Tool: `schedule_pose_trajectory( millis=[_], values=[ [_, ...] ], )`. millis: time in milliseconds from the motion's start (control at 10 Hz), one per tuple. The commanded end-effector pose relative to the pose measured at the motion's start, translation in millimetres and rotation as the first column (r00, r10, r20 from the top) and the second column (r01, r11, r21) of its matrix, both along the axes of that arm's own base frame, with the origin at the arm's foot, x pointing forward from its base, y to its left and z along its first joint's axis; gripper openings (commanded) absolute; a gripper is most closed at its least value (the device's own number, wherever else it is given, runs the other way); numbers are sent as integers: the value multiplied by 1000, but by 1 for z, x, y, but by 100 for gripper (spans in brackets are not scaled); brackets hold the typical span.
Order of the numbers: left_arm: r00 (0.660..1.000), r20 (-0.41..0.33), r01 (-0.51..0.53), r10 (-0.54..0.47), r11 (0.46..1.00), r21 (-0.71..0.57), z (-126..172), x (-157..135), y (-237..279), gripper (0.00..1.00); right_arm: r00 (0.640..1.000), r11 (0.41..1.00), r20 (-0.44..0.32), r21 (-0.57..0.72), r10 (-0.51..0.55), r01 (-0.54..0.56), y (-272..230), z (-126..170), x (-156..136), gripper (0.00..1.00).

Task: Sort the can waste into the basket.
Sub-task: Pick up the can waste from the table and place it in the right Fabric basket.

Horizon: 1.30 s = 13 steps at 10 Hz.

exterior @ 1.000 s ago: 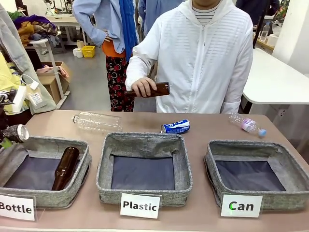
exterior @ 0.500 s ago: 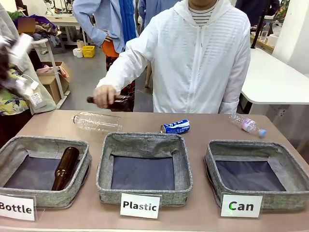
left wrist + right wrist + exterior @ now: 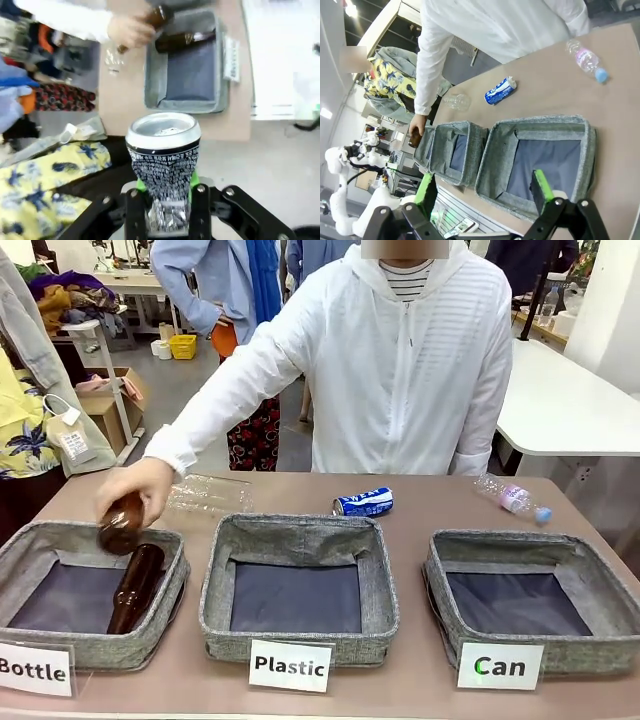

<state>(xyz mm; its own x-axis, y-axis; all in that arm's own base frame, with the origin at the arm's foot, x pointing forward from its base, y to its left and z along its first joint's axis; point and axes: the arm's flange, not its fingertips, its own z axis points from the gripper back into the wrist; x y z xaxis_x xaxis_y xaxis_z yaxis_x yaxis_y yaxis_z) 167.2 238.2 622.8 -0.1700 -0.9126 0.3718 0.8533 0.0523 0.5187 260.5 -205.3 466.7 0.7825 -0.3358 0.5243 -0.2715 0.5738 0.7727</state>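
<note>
Your left jaws clamping black can (image 3: pixel 164 150), lower centre; right jaws gaping wide, facing basket (image 3: pixel 545 121); blue can (image 3: pixel 363 502) lying mid-frame on surface (image 3: pixel 430 512).

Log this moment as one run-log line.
left gripper: shut on black can | right gripper: open, facing empty Can basket | blue can: lying on table | person's hand: holds brown bottle over Bottle basket

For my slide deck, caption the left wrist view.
Left gripper grips a black can; beyond, a hand holds a brown bottle at the Bottle basket.

can (image 3: pixel 363 502) behind Plastic basket (image 3: pixel 212 590), Can basket (image 3: pixel 572 654) rightmost
</note>
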Motion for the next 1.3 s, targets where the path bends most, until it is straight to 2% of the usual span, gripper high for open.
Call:
schedule_pose_trajectory(
  millis=[0,100,300,600,1200],
  values=[
    [999,-23,-28,25,990,-139,-20,-11,19,33,999,1000,38,5,3,-3,0,1,2,100],
    [999,-25,-24,20,986,-163,-28,-16,29,33,999,1000,38,5,3,-3,0,1,2,100],
    [999,-45,-13,6,984,-176,-33,-2,33,33,999,1000,38,5,3,-3,0,1,2,100],
    [997,-77,11,-23,989,-146,-20,25,23,33,999,1000,38,5,3,-3,0,1,2,100],
    [993,-98,61,-68,995,-78,-12,50,-7,33,999,1000,38,5,3,-3,0,1,2,100]
  ],
)
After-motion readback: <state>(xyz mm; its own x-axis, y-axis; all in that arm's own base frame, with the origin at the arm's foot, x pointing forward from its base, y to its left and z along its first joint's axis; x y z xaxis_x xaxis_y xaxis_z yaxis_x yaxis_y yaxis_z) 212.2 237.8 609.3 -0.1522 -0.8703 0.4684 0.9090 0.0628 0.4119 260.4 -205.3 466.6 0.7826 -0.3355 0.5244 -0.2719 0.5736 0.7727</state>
